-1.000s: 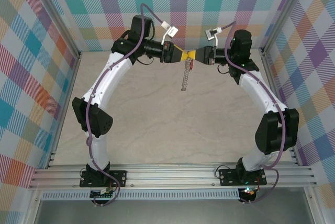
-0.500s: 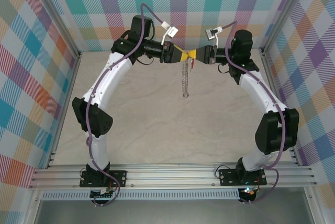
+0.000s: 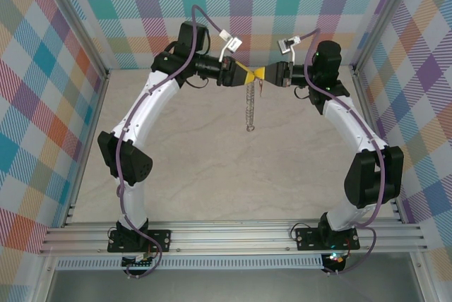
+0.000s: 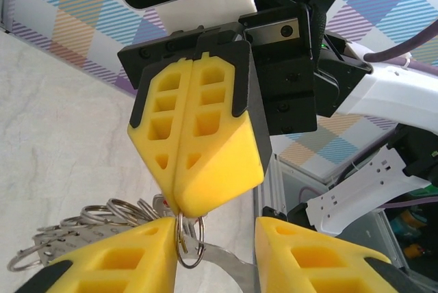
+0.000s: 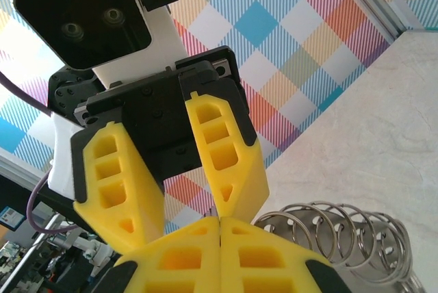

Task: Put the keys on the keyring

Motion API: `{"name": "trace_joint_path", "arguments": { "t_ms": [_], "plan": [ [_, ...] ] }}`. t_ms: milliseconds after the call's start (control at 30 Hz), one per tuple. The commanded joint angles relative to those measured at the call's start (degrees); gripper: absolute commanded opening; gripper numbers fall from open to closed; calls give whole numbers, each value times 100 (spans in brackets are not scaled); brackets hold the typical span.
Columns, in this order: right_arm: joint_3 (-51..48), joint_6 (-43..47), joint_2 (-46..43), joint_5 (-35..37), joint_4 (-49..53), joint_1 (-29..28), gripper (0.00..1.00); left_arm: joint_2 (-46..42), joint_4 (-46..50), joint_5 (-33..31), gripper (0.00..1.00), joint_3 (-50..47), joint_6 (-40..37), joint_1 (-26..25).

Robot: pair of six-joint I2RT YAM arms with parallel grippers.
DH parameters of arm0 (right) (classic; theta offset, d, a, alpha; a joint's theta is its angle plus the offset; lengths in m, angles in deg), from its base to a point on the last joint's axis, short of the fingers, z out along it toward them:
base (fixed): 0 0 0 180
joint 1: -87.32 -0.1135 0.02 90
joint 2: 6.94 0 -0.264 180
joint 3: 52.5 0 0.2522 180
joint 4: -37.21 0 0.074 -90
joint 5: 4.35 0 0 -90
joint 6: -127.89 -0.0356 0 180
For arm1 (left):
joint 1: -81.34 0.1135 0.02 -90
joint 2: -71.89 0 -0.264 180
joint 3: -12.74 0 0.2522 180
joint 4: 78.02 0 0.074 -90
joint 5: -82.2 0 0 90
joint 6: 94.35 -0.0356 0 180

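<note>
The keyring (image 3: 250,104) has swung since a second ago: then it slanted to the left, now it hangs straight down above the table (image 3: 212,168). There is one keyring, a chain of many small silver loops. Two grippers meet tip to tip at the far middle, raised off the table. The right gripper (image 3: 260,74) has its two yellow fingers pressed together, pinching the keyring's top loop. The left gripper (image 3: 246,75) has its two fingers apart, one on each side of the right gripper's tip. In the left wrist view, one flat silver strip (image 4: 229,269) shows under that loop; what it is cannot be told.
</note>
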Motion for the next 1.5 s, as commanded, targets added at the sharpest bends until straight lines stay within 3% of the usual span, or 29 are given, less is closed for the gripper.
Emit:
{"name": "trace_joint_path", "arguments": {
  "t_ms": [0, 200, 600, 833, 967, 1200, 1333, 1467],
  "plan": [
    [-57, -3, 0, 84, -162, 51, 0, 0, 152, 212, 38, 106, -132, -187],
    [-66, 7, -5, 136, -134, 53, 0, -16, 198, 235, 33, 103, -181, -187],
    [-83, -63, 39, 163, -200, 58, 0, -82, 194, 249, 0, -66, -285, -220],
    [-178, -129, -71, 245, -211, 59, 0, -214, -364, -68, 0, -234, 123, -218],
    [-348, -134, -293, 369, -219, 102, 23, -477, -872, -416, 0, -524, 423, -218],
    [-950, -230, -782, 548, -476, 182, 42, -1015, -1645, -856, 0, -1098, 749, -218],
    [-1294, -433, -1028, 611, -807, 182, 42, -1327, -2234, -1021, 0, -1543, 979, -218],
    [-1500, -673, -1177, 559, -1179, 182, 26, -1527, -2644, -1105, 0, -1772, 1141, -221]
  ]
}}
